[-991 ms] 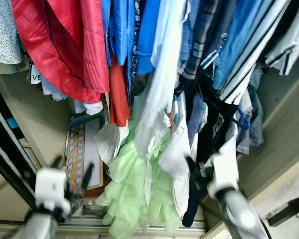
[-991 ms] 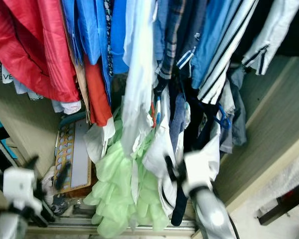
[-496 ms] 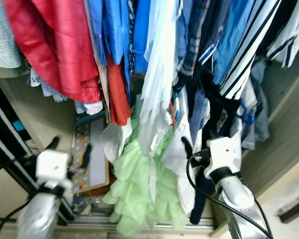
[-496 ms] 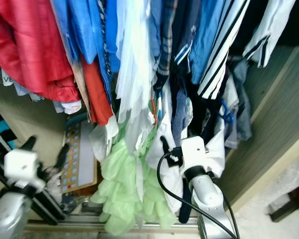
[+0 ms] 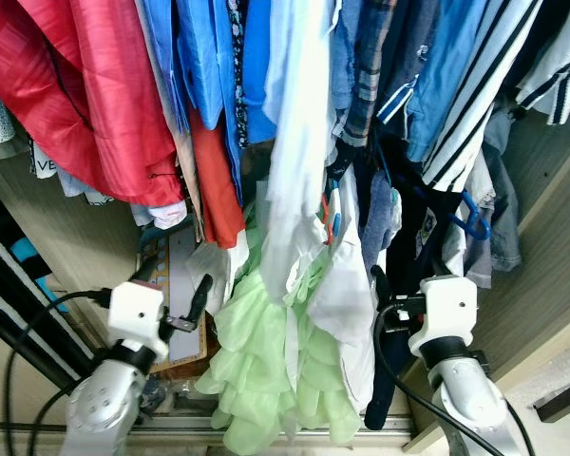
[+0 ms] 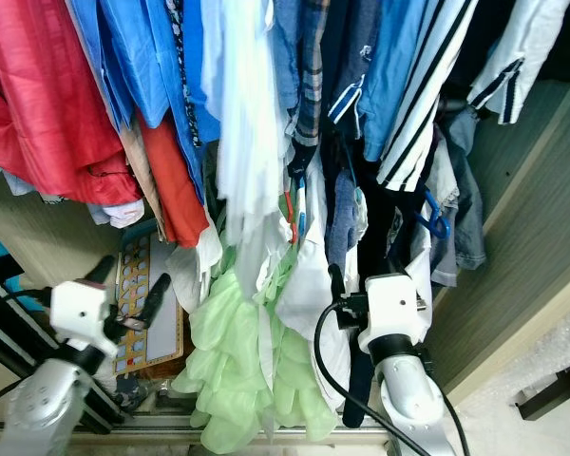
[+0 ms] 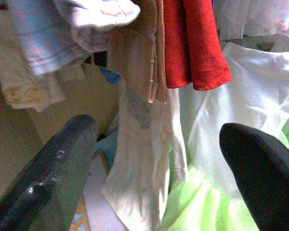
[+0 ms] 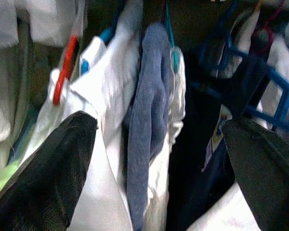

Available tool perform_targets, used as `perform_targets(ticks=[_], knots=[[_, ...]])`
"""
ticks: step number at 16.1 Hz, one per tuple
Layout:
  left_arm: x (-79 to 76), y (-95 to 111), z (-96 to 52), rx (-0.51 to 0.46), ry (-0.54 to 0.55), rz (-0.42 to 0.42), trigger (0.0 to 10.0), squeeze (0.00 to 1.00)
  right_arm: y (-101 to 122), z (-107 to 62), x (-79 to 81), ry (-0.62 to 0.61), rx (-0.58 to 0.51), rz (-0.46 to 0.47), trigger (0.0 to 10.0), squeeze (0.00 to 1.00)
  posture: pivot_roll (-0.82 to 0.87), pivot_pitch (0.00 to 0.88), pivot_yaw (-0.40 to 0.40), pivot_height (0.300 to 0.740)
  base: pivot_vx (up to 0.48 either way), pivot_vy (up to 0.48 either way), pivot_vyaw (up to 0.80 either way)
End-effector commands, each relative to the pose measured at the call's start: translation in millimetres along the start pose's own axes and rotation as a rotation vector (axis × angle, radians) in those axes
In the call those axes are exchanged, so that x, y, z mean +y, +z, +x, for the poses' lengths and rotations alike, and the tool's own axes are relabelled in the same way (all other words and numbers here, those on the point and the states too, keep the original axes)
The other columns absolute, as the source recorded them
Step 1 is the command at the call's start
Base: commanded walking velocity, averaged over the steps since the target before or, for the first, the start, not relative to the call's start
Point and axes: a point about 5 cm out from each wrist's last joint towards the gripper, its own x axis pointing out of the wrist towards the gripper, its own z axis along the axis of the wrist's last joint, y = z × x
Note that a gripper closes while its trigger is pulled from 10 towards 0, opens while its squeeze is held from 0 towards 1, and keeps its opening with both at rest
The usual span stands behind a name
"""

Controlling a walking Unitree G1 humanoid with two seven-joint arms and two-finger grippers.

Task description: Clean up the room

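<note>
**A:** What's at the far left of the open wardrobe?

**B:** A red jacket [image 5: 85,104] hangs at ten o'clock, its top cut off by the frame. Below it, at seven o'clock, the left gripper [image 5: 176,293] is raised with its fingers spread apart, holding nothing. Just beyond it a patterned board [image 5: 171,294] leans at the wardrobe's bottom, half hidden by cloth.

**A:** And the middle?

**B:** Blue shirts [image 5: 218,66] at twelve o'clock, an orange-red garment [image 5: 217,185] under them, then a long white garment [image 5: 299,180] falling onto a ruffled pale green dress [image 5: 266,370] at six o'clock. The rail they hang from is out of frame.

**A:** The right side?

**B:** A striped shirt [image 5: 475,85] at two o'clock and dark clothes below, hard to tell apart. The right gripper [image 5: 408,285], at five o'clock, is released too, its fingers wide, pointing at a grey-blue garment [image 8: 147,110] and a blue hanger [image 8: 274,101].

**A:** The room itself?

**B:** Pale wood-grain wardrobe walls [image 5: 551,256] on both sides; a metal floor track [image 5: 180,426] runs along the bottom edge.
</note>
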Motion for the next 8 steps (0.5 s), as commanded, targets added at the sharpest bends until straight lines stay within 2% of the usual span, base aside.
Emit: perform_targets(ticks=[1,4,5,8], knots=[[-3.3,4.0,7.0,-0.022,-0.014,-0.001,10.0,0.0,1.3,-0.9,-2.4,-0.01,0.0,-0.013,10.0,0.0,-0.08,0.0,0.022,0.74,0.0,0.0,0.0],[-3.5,6.3,11.8,-0.031,-0.016,0.003,10.0,0.0,2.3,5.3,-6.5,-0.036,-0.01,-0.031,10.0,0.0,-0.08,0.0,0.038,0.74,0.0,0.0,0.0],[0.5,5.5,8.5,-0.027,0.006,0.026,10.0,0.0,2.8,8.1,-5.7,-0.032,0.0,-0.032,10.0,0.0,-0.07,0.0,0.029,0.74,0.0,0.0,0.0],[9.6,-0.4,-5.9,0.004,0.064,0.019,10.0,0.0,2.6,11.4,0.0,0.011,0.002,-0.036,10.0,0.0,-0.04,0.0,-0.002,0.74,0.0,0.0,0.0]])
